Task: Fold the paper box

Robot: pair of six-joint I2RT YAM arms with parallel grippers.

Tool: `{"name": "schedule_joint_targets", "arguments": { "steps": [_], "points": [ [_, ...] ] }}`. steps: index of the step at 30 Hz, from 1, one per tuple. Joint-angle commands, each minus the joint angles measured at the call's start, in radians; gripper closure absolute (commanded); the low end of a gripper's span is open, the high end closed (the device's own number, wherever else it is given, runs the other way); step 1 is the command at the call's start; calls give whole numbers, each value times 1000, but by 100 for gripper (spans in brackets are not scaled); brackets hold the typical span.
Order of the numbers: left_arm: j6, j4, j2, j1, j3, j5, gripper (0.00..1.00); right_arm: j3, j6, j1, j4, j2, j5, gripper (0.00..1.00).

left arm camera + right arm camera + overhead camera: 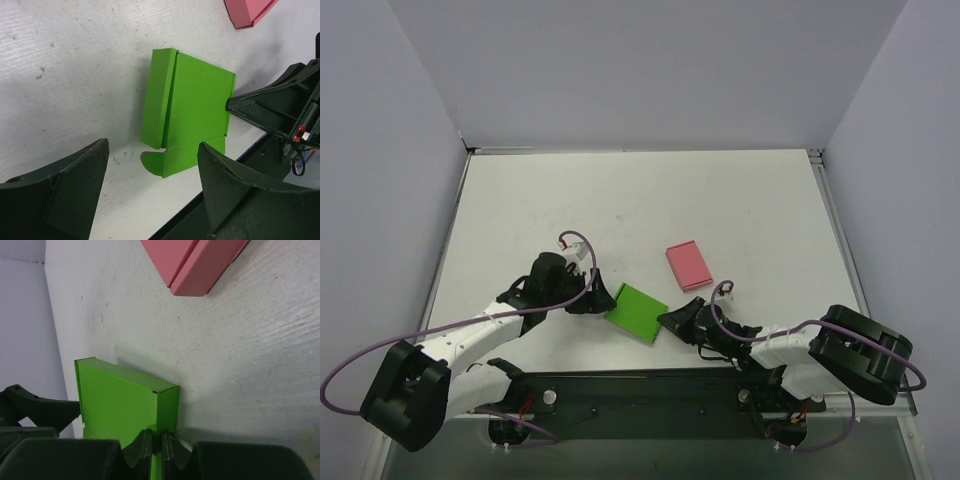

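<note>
Right gripper (156, 446) looks pinched shut on one thin upright edge of the paper box (125, 400), which sits on the table (620, 200) near the front, between both arms. Left gripper (603, 300) hangs wide open just off the opposite side, and the loose tab end points its way, so the folding is probably its job. Pink box (688, 265) lies apart, further back.

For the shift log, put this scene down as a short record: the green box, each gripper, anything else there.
paper box: green, lying on the table between the two grippers
right gripper: shut on the paper box's edge
left gripper: open, facing the paper box, holding nothing
pink box: flat on the table, farther back, apart from the paper box
</note>
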Motion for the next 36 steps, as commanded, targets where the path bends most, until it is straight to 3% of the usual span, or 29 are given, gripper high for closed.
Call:
{"name": "schedule_joint_targets", "arguments": {
  "steps": [1,7,14,17,19,22,23,29,36],
  "points": [
    [-37,123,25,-5,-35,44,19,-89,9,-26,87,91,-12,100],
    [-71,217,71,-5,-27,79,19,-62,-28,-26,144,144,-49,100],
    [-51,274,209,-5,4,121,21,-40,-75,-23,86,108,-45,100],
    [-69,349,256,-5,11,171,35,-16,-120,-23,36,88,-45,100],
    [-98,380,270,-7,16,204,54,3,-149,-23,-4,69,-45,100],
    [-97,337,267,-7,39,195,63,41,-232,-17,-104,17,-20,88],
    [-94,325,266,-5,42,194,64,65,-259,-11,-157,-21,-10,78],
    [-117,260,256,-2,67,214,72,190,-575,96,-418,-173,167,37],
    [-98,141,238,21,114,248,75,447,-957,348,-661,-91,478,27]
  ]
}}
